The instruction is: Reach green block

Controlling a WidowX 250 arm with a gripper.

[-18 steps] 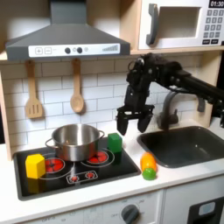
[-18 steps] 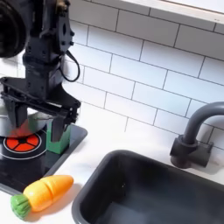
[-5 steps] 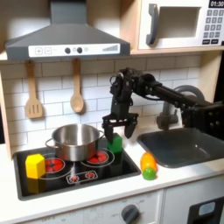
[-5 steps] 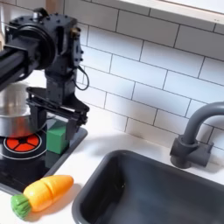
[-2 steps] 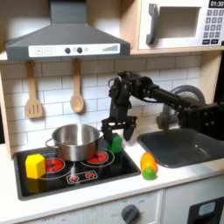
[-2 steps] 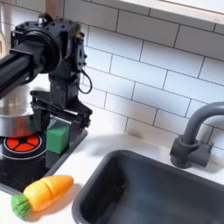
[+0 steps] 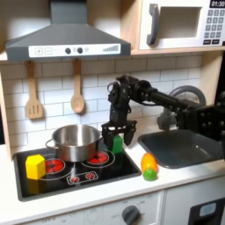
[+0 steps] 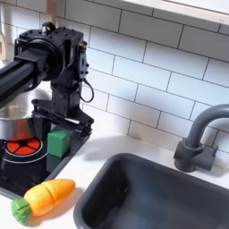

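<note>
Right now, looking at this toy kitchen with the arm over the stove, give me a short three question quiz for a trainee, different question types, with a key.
1. True or false: the green block sits inside the steel pot.
2. Multiple choice: in the first exterior view, where is the yellow block? A) at the stovetop's left front corner B) in the sink C) on the microwave
3. Fill in: the gripper hangs with open jaws just above the ____ block.

Key
1. False; it stands on the stovetop beside the pot.
2. A
3. green
</note>
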